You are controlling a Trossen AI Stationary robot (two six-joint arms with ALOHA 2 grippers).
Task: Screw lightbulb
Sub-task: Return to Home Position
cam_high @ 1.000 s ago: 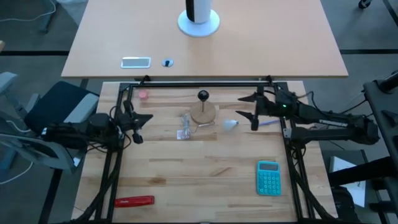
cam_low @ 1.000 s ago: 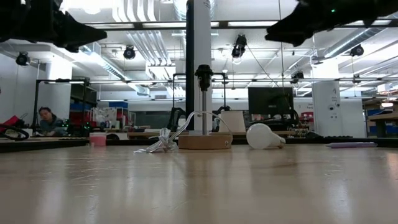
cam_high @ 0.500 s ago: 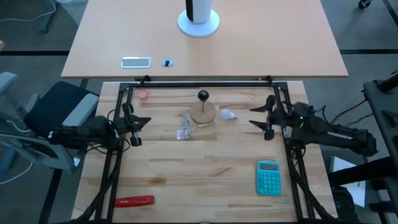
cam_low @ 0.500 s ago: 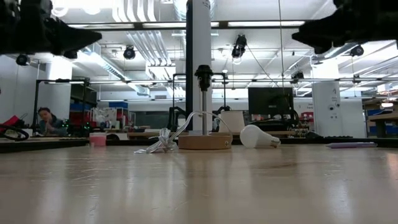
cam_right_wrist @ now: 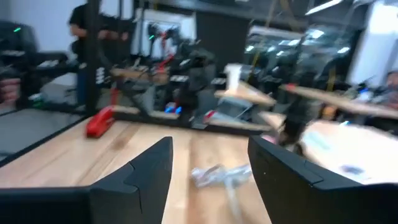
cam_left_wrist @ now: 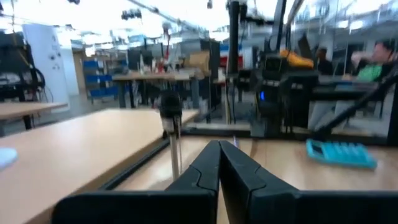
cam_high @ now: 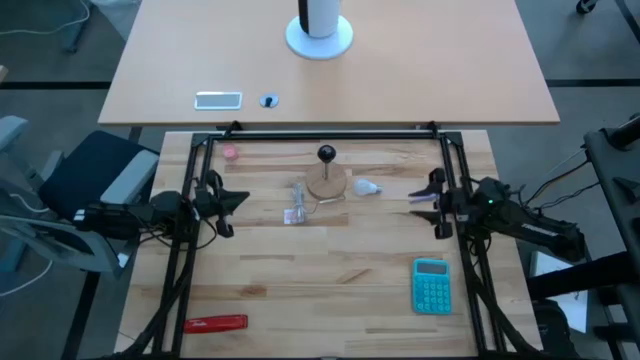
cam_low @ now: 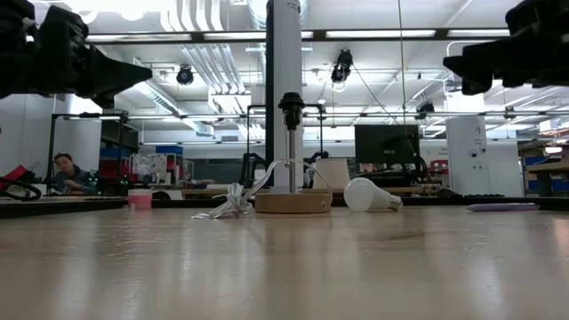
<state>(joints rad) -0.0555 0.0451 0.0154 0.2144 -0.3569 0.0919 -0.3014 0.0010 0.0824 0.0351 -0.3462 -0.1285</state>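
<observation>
The white lightbulb [cam_high: 366, 187] [cam_low: 372, 195] lies on its side on the table, just right of the round wooden stand [cam_high: 327, 182] [cam_low: 292, 202]. Its narrower end points toward the table's right. A black socket [cam_high: 327, 153] [cam_low: 291, 107] tops the stand's upright post. My right gripper [cam_high: 428, 203] [cam_right_wrist: 210, 163] hovers open near the table's right edge, well clear of the bulb and with nothing between its fingers. My left gripper [cam_high: 236, 199] [cam_left_wrist: 219, 152] hangs shut at the left edge and points toward the stand.
A clear crumpled wrapper [cam_high: 296, 213] [cam_right_wrist: 221, 174] and a cord lie left of the stand. A teal calculator [cam_high: 432, 284] sits near the front right and a red tool [cam_high: 215, 323] at the front left. A small pink thing [cam_high: 230, 153] sits at the far left.
My right gripper has drawn back from beside the bulb toward the table's right edge and has sunk lower. The bulb has rolled a little toward the far edge and the stand, then slightly back toward the near side. My left gripper has sunk a little.
</observation>
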